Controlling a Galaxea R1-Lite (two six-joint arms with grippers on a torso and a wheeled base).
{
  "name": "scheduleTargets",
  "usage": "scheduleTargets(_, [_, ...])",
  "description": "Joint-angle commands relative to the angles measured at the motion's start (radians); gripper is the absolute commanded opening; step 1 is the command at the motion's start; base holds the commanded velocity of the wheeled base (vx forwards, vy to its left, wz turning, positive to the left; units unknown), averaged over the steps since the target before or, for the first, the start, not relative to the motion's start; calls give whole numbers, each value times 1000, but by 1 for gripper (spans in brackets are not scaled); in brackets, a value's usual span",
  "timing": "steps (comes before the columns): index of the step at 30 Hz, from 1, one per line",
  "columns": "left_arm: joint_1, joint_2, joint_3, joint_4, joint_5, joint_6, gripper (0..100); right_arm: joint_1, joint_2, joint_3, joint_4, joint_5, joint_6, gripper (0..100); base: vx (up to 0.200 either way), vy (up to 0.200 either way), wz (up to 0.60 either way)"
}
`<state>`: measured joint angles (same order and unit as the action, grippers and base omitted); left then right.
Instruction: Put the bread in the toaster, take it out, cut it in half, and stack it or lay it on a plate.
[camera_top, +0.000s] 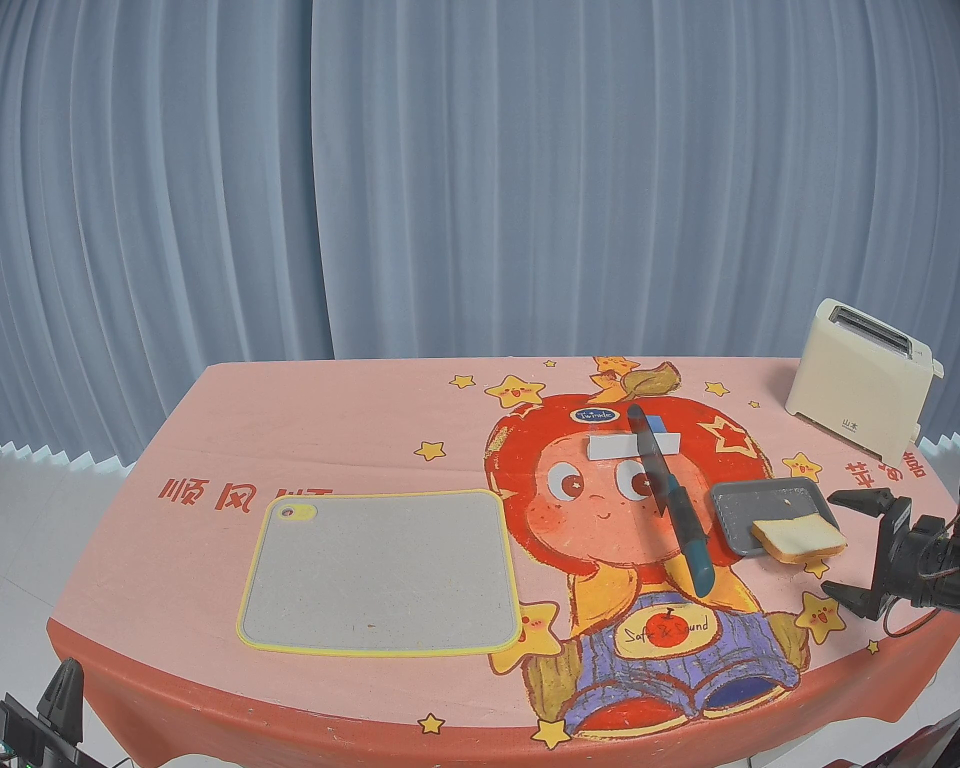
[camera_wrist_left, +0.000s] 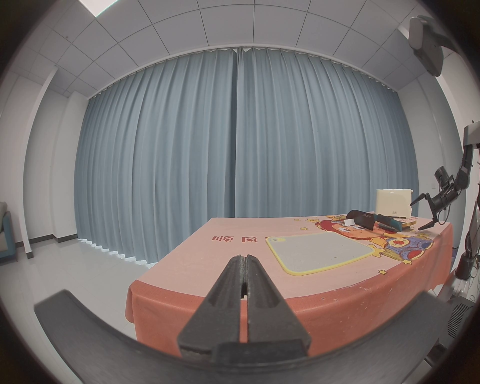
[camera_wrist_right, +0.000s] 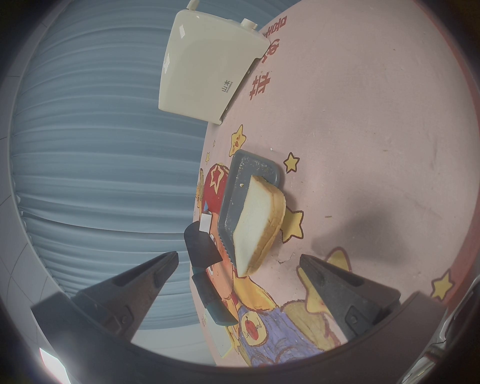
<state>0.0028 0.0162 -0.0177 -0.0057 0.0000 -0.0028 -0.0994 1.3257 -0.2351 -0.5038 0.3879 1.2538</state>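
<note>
— How much room did you have along the edges?

— Plenty on my left. The table (camera_top: 300, 420) was bare across its far left, and the cutting board (camera_top: 380, 572) lay flat near the front edge. The right side was tighter: the toaster (camera_top: 862, 378) stood on the far right corner, close to the edge, with the curtain (camera_top: 480, 170) behind it.

— Anything standing in the way?

— The knife (camera_top: 672, 495) lay between the board and the plate (camera_top: 745, 505), just beside the plate. Its blade crossed a white strip (camera_top: 612, 446) and its handle pointed toward me. Nothing stood between the plate and the toaster.

— Where was the bread?

— The bread (camera_top: 798, 537) lay partly on the plate's near right corner, overhanging onto the cloth.

— And your grippers?

— The right gripper (camera_top: 832, 545) hung over the table's right edge, just beside the bread, with its fingers (camera_wrist_right: 140, 285) spread wide. The slice sat at the mouth of that gap, and I saw no contact. The left gripper (camera_wrist_left: 243, 280) was low, off the table's near left corner and well apart from everything, with its fingers pressed together on nothing.
</note>
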Motion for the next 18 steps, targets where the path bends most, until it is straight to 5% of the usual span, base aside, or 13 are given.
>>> scheduleTargets(1, [0, -16, 18, 0, 0, 0, 0, 0, 44, -4, -9, 0, 4, 100, 0, 0, 0])
scheduleTargets(6, [0, -16, 18, -2, 2, 0, 0, 0, 64, -7, -48, 0, 41, 100, 0, 0, 0])
scheduleTargets(18, [0, -16, 18, 0, 0, 0, 0, 0, 113, -26, -97, -1, 41, 100, 0, 0, 0])
